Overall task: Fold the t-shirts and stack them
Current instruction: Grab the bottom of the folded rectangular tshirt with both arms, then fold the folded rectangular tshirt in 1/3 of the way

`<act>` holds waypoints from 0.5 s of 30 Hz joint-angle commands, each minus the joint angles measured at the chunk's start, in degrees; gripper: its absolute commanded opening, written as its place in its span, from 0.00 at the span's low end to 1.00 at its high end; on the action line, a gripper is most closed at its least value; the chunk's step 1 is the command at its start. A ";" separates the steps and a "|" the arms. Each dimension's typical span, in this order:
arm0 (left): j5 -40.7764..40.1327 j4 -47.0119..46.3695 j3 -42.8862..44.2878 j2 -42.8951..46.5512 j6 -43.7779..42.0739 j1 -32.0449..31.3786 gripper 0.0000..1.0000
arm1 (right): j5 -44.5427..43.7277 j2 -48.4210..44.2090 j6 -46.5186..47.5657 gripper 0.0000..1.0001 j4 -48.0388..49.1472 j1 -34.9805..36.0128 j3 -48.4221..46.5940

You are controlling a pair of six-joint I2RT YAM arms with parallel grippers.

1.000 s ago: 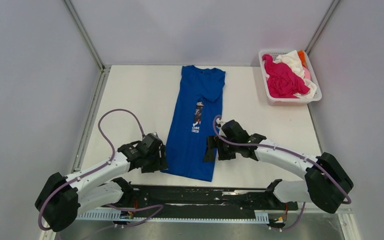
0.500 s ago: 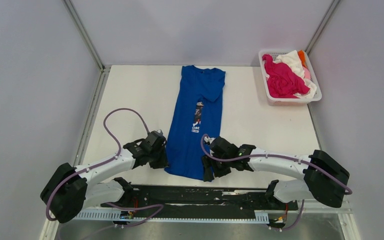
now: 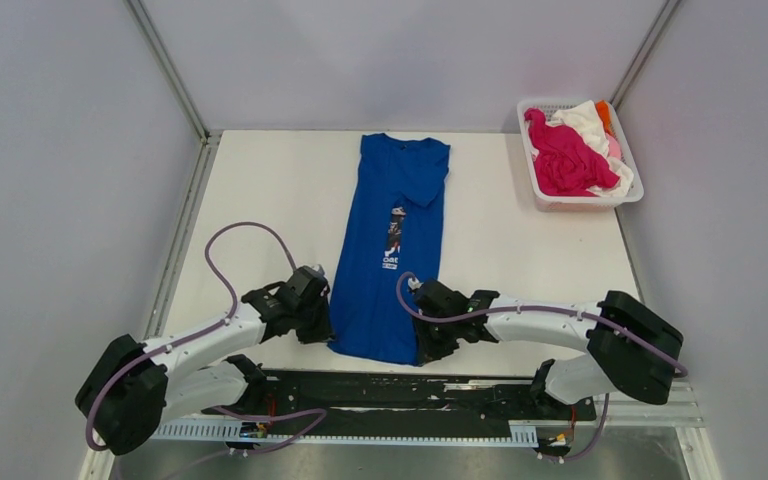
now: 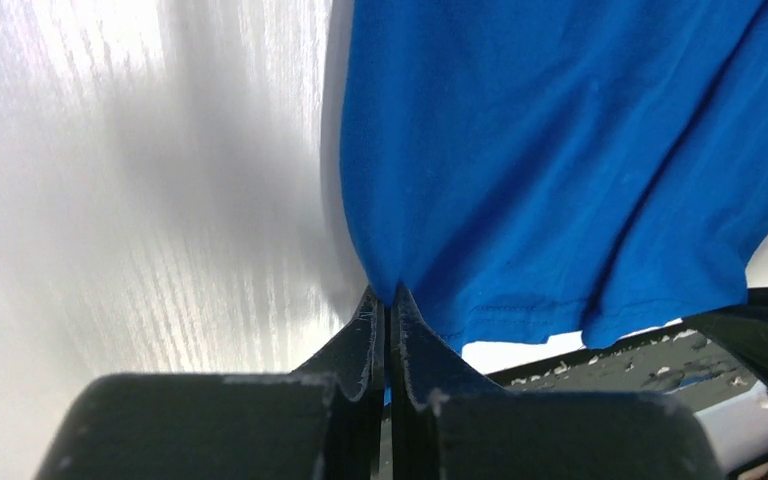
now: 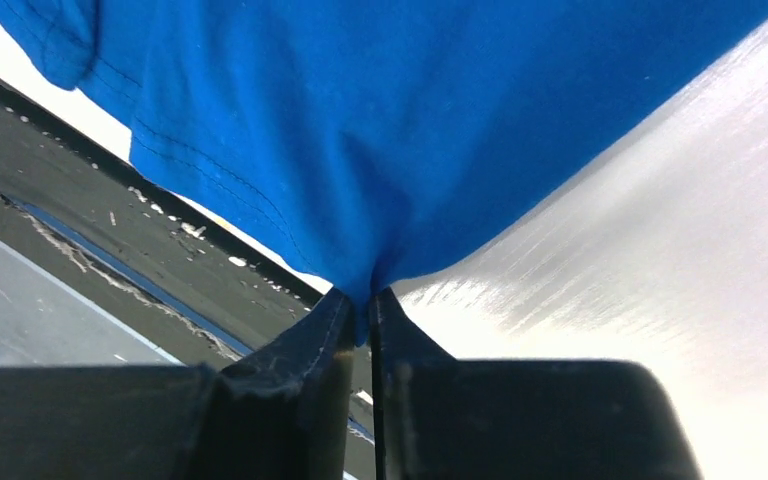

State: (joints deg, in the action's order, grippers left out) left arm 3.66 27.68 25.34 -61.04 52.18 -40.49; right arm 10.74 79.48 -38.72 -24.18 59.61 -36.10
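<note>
A royal blue t-shirt [image 3: 392, 245] lies folded into a long strip down the middle of the white table [image 3: 260, 190], collar at the far end, small chest print showing. My left gripper [image 3: 326, 328] is shut on the strip's near left hem corner; the left wrist view shows blue cloth [image 4: 520, 150] pinched between the fingertips [image 4: 388, 300]. My right gripper [image 3: 422, 342] is shut on the near right hem corner, and cloth [image 5: 390, 130] bunches into its jaws [image 5: 362, 305]. More t-shirts, magenta [image 3: 563, 158], white [image 3: 588, 120] and a bit of orange, lie crumpled in the basket.
A white slatted plastic basket [image 3: 575, 201] stands at the table's far right corner. A black rail [image 3: 390, 392] runs along the near edge by the arm bases. White walls with metal corner posts enclose the table on three sides.
Both arms moved toward the near hem of the blue t-shirt, the right one farther down. Both grippers went from open to shut on the hem corners.
</note>
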 commanded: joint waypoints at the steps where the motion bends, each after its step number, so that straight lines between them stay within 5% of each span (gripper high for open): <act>1: 2.26 2.68 -0.61 3.76 -0.59 -0.11 0.00 | -3.28 -1.19 -1.44 0.08 -0.91 0.68 -1.53; 8: 2.75 -1.94 3.83 7.02 -2.78 -0.03 0.00 | -7.37 -4.58 -0.24 0.01 -1.77 -2.25 -5.08; 15: -1.39 -7.53 11.77 -3.71 -5.77 3.60 0.00 | -8.64 -2.70 4.27 0.00 -0.53 -10.64 -10.52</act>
State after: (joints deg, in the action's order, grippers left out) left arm 5.10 26.74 31.97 -59.48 49.21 -39.46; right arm 4.56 76.49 -37.71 -26.61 53.30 -42.28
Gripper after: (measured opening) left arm 0.010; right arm 0.017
